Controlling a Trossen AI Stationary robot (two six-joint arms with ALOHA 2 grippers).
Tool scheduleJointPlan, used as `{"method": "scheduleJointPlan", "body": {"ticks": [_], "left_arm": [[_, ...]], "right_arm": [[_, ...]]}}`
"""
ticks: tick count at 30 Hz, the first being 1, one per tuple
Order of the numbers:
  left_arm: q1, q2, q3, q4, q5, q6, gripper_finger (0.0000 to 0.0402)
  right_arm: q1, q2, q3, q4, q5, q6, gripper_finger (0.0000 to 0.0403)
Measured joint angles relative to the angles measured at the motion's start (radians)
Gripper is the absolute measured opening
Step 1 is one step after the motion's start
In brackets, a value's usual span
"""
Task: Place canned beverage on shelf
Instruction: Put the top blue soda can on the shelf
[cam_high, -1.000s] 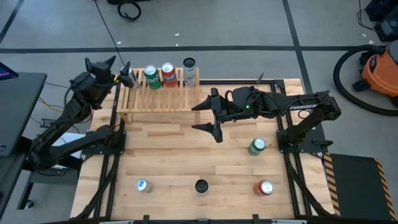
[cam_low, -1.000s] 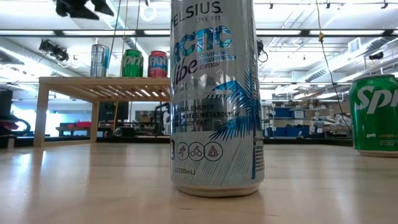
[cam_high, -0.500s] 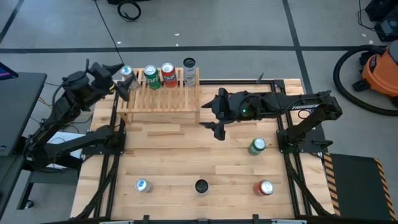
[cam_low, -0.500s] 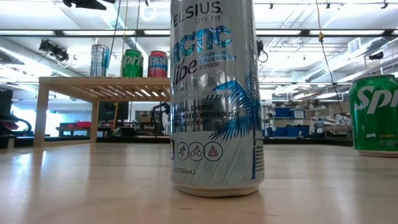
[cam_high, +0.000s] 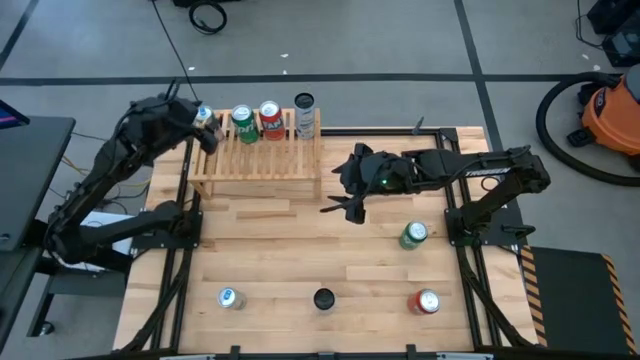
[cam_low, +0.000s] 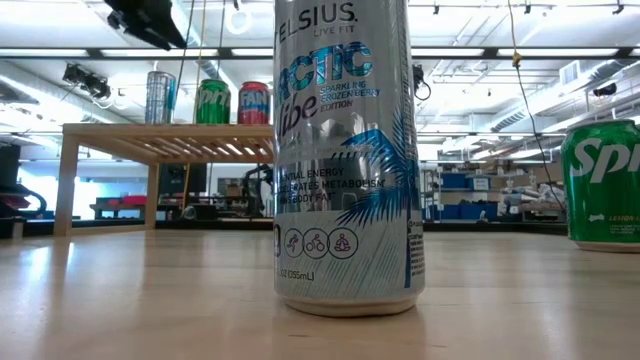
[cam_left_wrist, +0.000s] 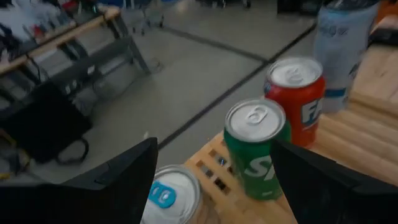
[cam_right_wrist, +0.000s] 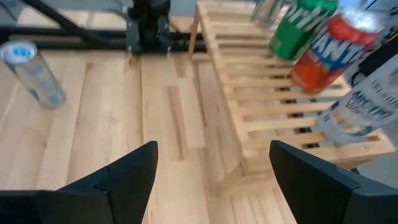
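Your left gripper (cam_high: 187, 118) had its fingers spread right by the silver blue-tabbed can (cam_left_wrist: 168, 196) standing at the left end of the light-wood slatted shelf (cam_high: 262, 158), so that placement looked done, while the right gripper (cam_high: 342, 206) hung spread and empty.

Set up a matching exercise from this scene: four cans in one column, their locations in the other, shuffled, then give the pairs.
Cans:
1. red can with white lettering
2. green can with no other can close by
3. can with the blue tab
4. second red can

Places:
A. on the table, front left corner
B. standing on the shelf, between a green can and a tall silver can
C. on the table, front right corner
D. on the table, right side, near the right gripper

Pairs: 1-B, 2-D, 3-A, 4-C
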Motion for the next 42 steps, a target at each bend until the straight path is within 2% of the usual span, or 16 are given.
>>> {"method": "scheduleJointPlan", "body": {"ticks": [10,15,18,27,34,42], "left_arm": [[-0.001,0.124,0.212,-0.181,-0.006,-0.027,0.0319],[-0.001,0.156,0.281,-0.265,-0.101,-0.081,0.0319],[-0.001,0.176,0.316,-0.313,-0.109,-0.134,0.0318],[-0.001,0.261,0.327,-0.417,-0.119,-0.21,0.0318],[0.0,0.307,0.326,-0.428,-0.255,-0.233,0.0319],[0.014,0.333,0.326,-0.434,-0.247,-0.28,0.0318]], "right_arm": [[0.0,0.0,-0.073,0.01,-0.012,0.046,0.0318],[0.002,0.0,-0.088,0.009,-0.019,0.098,0.0318],[0.002,0.0,-0.089,0.01,-0.019,0.121,0.0318],[0.002,0.0,-0.089,0.01,-0.02,0.135,0.0318],[0.002,0.0,-0.089,0.01,-0.023,0.131,0.0318],[0.002,0.0,-0.089,0.01,-0.045,0.112,0.0318]]}}
